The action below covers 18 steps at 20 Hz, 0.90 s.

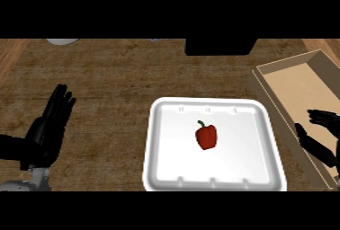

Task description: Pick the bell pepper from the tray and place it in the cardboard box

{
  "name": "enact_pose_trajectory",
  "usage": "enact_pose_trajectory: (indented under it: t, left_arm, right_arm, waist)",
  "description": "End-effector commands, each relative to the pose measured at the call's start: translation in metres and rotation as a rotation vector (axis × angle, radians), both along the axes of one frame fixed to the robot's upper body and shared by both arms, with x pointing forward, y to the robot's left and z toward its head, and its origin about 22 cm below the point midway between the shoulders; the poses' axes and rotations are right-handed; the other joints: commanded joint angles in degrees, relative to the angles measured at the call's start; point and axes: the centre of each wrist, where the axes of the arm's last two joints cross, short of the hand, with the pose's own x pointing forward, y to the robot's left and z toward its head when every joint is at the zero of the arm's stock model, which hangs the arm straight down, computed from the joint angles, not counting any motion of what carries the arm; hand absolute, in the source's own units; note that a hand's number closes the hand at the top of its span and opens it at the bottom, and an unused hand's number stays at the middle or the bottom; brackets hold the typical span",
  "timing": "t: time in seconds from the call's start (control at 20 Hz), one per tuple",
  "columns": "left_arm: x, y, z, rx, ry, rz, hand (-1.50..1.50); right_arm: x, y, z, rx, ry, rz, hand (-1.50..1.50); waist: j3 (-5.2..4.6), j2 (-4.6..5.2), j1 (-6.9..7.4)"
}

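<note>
A red bell pepper (206,136) with a green stem lies near the middle of the white tray (169,175). The cardboard box (300,85) stands open to the right of the tray, angled toward the far right. My right hand (317,144) hovers at the right edge over the box's near part, fingers relaxed and holding nothing, well right of the pepper. My left hand (50,126) rests open at the left, fingers straight and pointing away, far from the tray.
A black object (220,46) stands at the back edge behind the tray. A pale round thing (62,41) peeks in at the back left. The brown counter top (106,81) lies bare between my left hand and the tray.
</note>
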Motion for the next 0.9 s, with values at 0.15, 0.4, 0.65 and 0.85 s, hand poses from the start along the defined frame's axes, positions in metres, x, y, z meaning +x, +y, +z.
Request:
enact_pose_trajectory:
  t: [0.15,0.4,0.65,0.85]
  left_arm:
    - [-0.001,-0.012,-0.001,-0.053,0.039,0.014,0.0]
    - [0.017,-0.015,0.021,-0.076,0.023,0.015,0.0]
    - [0.019,-0.027,0.003,-0.078,0.035,0.003,0.0]
    - [0.02,-0.03,0.018,-0.074,0.04,-0.001,0.0]
  right_arm:
    - [-0.016,0.037,-0.002,-0.257,-0.027,0.089,-1.5]
    - [-0.009,0.017,0.048,-0.453,0.273,0.26,-1.5]
    - [-0.001,0.06,0.098,-0.457,0.481,0.414,-1.5]
    - [0.008,0.087,0.132,-0.402,0.51,0.453,-1.5]
  waist:
    - [0.04,-0.3,0.65]
    - [-0.13,-0.35,0.84]
    - [-0.18,-0.23,0.9]
    - [0.06,-0.27,1.18]
